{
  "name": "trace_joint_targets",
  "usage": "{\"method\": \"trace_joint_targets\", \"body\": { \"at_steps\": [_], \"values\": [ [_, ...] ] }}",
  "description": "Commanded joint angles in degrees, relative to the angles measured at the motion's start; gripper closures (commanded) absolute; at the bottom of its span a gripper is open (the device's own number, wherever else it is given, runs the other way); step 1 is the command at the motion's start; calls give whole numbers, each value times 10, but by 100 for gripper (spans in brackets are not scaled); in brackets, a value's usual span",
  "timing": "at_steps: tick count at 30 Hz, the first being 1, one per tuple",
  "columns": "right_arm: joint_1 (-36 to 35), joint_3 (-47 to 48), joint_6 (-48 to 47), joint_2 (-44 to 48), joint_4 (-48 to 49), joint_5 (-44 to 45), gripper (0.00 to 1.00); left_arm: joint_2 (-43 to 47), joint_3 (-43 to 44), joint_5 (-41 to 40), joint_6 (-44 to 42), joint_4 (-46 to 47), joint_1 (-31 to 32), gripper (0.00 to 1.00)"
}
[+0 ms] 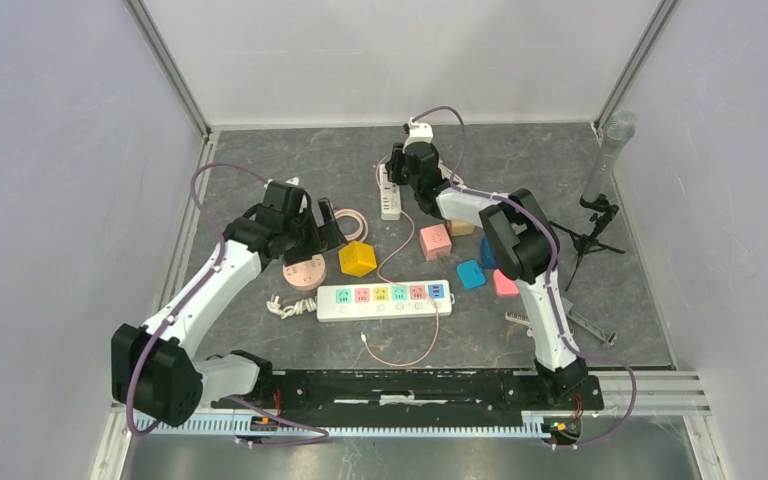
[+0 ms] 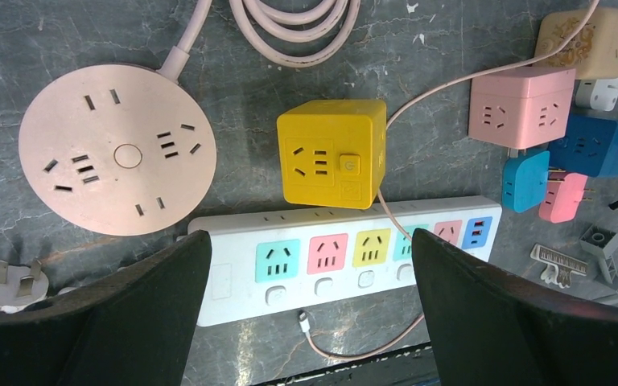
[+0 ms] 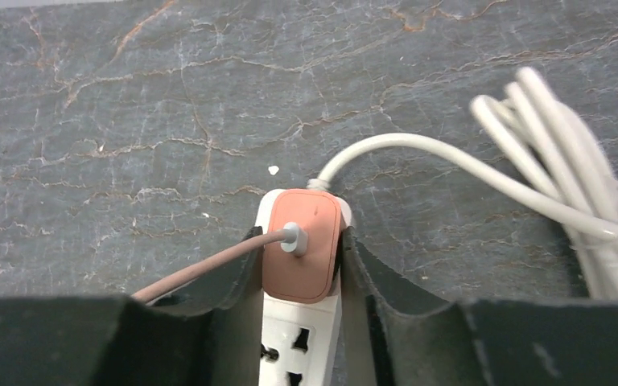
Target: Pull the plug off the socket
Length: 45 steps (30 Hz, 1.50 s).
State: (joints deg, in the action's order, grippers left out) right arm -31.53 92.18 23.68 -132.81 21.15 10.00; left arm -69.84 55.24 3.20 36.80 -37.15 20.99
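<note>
**Right tool grips the plug, ready to pull**

We look first at the white socket strip (image 3: 322, 326), which lies flat on the grey counter (image 3: 129, 121). The plug (image 3: 302, 233) is a small pinkish block. It sits pushed into the end socket of this strip, the end where the strip's own white cable (image 3: 451, 161) comes out. A thin brownish cord (image 3: 201, 269) runs out of the plug's face and off to one side of the strip.

The right tool (image 3: 300, 265) is right over the strip. Its two fingers are closed in on the plug, one on each side, and they look pressed against it. So we think the grab is done and the pull is the step in hand. The plug looks fully seated, with no gap that we can see.

The left tool (image 2: 310, 241) is well apart from the white strip, on the side nearer the arm bases. Its fingers are spread wide and hold nothing. It hangs above a round pink socket and a coiled pink cable.

Next, we think the right tool needs to lift straight up, away from the strip's face. A crooked pull could jam the pins. Nothing holds the white strip down, so it may lift along with the plug.
</note>
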Motion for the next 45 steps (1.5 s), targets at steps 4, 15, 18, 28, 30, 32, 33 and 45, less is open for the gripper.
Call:
{"method": "trace_joint_targets", "body": {
  "at_steps": [4,15,18,28,30,32,33,45],
  "values": [
    [1,-2,-26,32,-3,-17,78,-11,13,17,-10,20,-1,0],
    [-13,-126,-33,140,-55,-23,82,-119,56,117,59,173,0,2],
    [-24,-163,-20,163,-62,-38,82,-183,82,150,82,222,1,8],
    [-52,-214,-13,198,-82,-61,82,-353,166,195,99,307,4,40],
    [-56,-215,-16,195,-85,-62,82,-377,176,195,96,307,6,44],
    [-59,-216,-16,194,-87,-62,82,-397,181,188,94,303,6,48],
    [-60,-217,-18,194,-87,-62,82,-407,182,183,92,301,6,48],
    [-81,-201,-94,183,-120,-26,72,-472,170,144,77,267,6,64]
  ]
}}
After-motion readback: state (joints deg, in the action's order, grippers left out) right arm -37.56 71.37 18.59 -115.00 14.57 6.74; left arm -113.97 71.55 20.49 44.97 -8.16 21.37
